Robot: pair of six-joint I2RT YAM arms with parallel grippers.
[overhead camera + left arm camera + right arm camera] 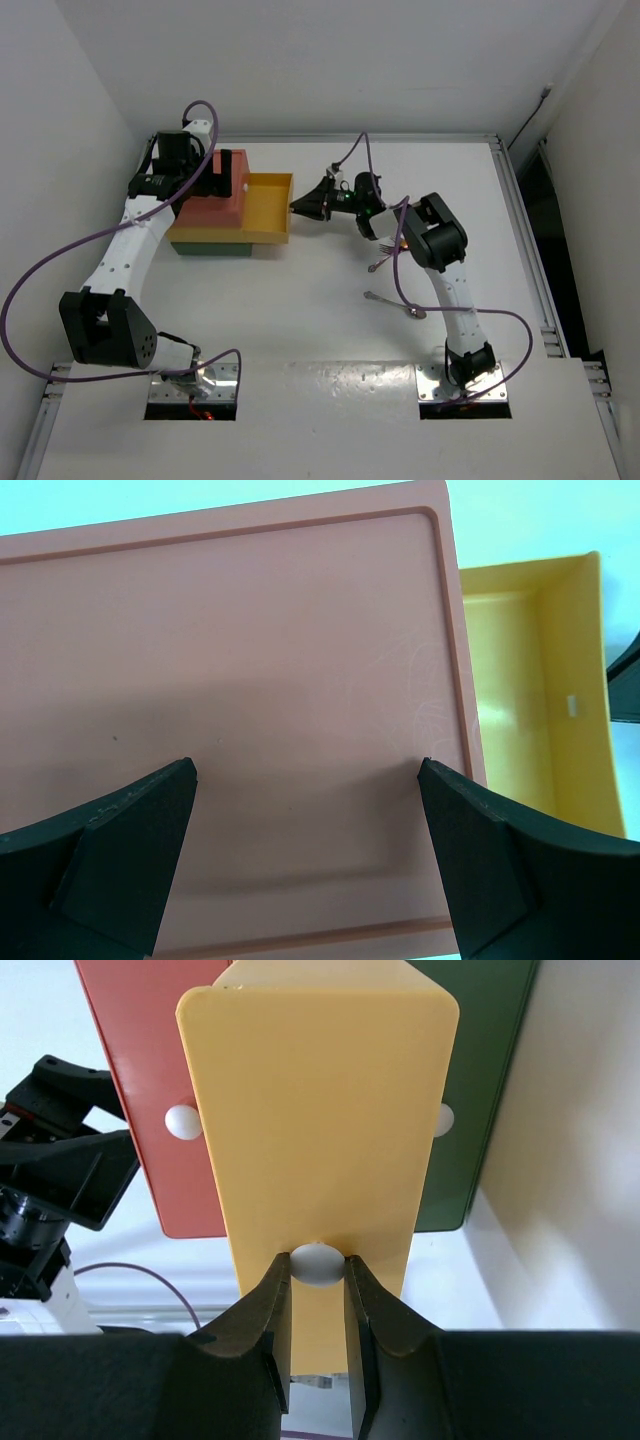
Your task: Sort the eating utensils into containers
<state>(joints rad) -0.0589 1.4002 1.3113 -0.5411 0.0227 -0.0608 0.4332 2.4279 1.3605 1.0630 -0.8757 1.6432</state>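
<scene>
The drawer block stands at the far left: red-orange top [222, 190], yellow middle drawer [268, 208] pulled out to the right, dark green bottom [210, 247]. My right gripper [305, 208] is shut on the yellow drawer's white knob [318, 1263]. My left gripper [308, 775] is open, its jaws wide apart, just above the red-orange top [250, 680]. A silver metal spoon [395, 304] and a fork [382, 262] lie on the table by the right arm. An orange utensil [400, 243] peeks out behind the arm.
The red-orange [181, 1122] and green [443, 1118] drawers' white knobs flank the yellow front [320, 1110] in the right wrist view. White walls close in the table on the left, back and right. Purple cables trail from both arms.
</scene>
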